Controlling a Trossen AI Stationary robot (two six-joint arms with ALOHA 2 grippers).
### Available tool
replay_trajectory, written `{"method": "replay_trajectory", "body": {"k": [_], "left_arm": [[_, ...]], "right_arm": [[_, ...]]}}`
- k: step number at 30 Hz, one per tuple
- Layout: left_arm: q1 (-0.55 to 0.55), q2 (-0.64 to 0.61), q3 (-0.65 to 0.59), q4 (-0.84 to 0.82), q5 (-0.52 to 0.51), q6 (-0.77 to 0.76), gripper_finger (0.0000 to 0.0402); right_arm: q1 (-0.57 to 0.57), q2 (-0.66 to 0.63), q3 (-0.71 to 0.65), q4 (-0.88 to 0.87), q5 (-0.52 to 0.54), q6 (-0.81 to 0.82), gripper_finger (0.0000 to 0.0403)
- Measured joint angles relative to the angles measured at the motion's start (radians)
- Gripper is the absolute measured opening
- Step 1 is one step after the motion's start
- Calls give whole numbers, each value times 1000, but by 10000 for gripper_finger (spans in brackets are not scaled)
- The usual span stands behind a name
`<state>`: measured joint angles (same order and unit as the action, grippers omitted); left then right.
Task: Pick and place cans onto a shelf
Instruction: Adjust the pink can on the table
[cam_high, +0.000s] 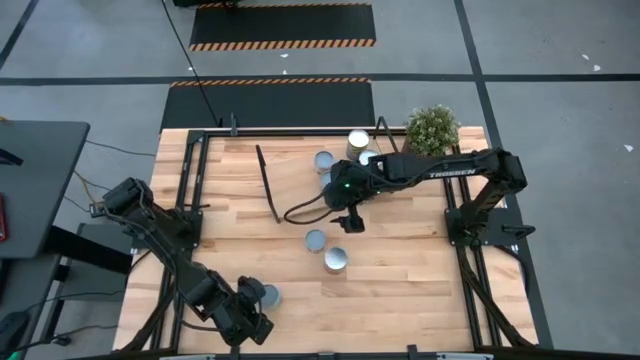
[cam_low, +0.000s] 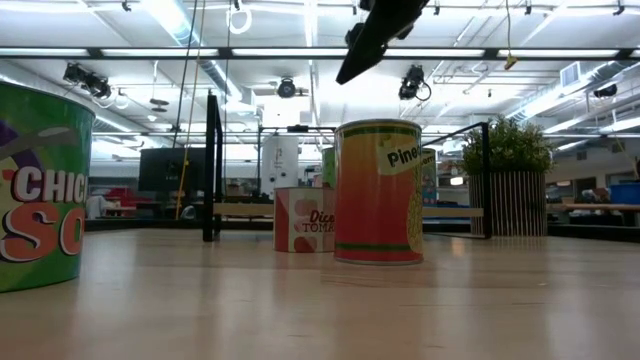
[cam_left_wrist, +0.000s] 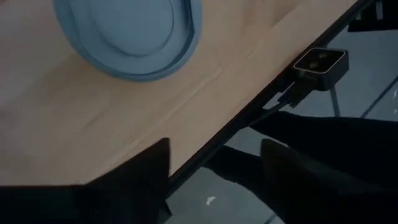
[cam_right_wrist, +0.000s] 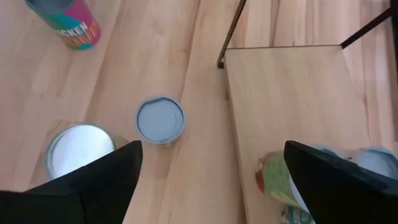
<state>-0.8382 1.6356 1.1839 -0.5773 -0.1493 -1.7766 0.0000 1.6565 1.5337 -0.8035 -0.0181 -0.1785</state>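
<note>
We see a butcher-block tabletop (cam_high: 400, 290) on a grey floor crossed by black mats with orange hazard stripes (cam_high: 282, 43); a potted plant (cam_high: 432, 128) stands at its far edge. The low view looks into a workshop hall with strip lights. The shelf (cam_high: 300, 180) carries four cans (cam_high: 358, 142) near the plant, while two more (cam_high: 335, 260) stand on the tabletop. The right gripper (cam_high: 346, 222) hangs spread and empty above them. The left gripper (cam_high: 250, 325), fingers apart and holding nothing, sits at the near edge beside a pale-blue-topped can (cam_high: 268, 294)
</note>
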Motion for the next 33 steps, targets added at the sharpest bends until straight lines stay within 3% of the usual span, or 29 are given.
{"method": "replay_trajectory", "body": {"k": [5,10,21,28,33], "left_arm": [[-17,11,0,-45,-6,12,324],[-26,39,0,-55,-14,6,347],[9,66,0,-47,-75,5,348],[60,66,1,-70,-9,119,344],[104,66,7,-83,39,203,311]], "right_arm": [[0,-38,0,-14,3,0,399],[-27,-51,-5,-42,3,-4,399],[-52,-132,-85,-9,4,-4,399],[-62,-167,-114,19,24,-5,399],[-62,-173,-114,16,26,-5,399]]}}
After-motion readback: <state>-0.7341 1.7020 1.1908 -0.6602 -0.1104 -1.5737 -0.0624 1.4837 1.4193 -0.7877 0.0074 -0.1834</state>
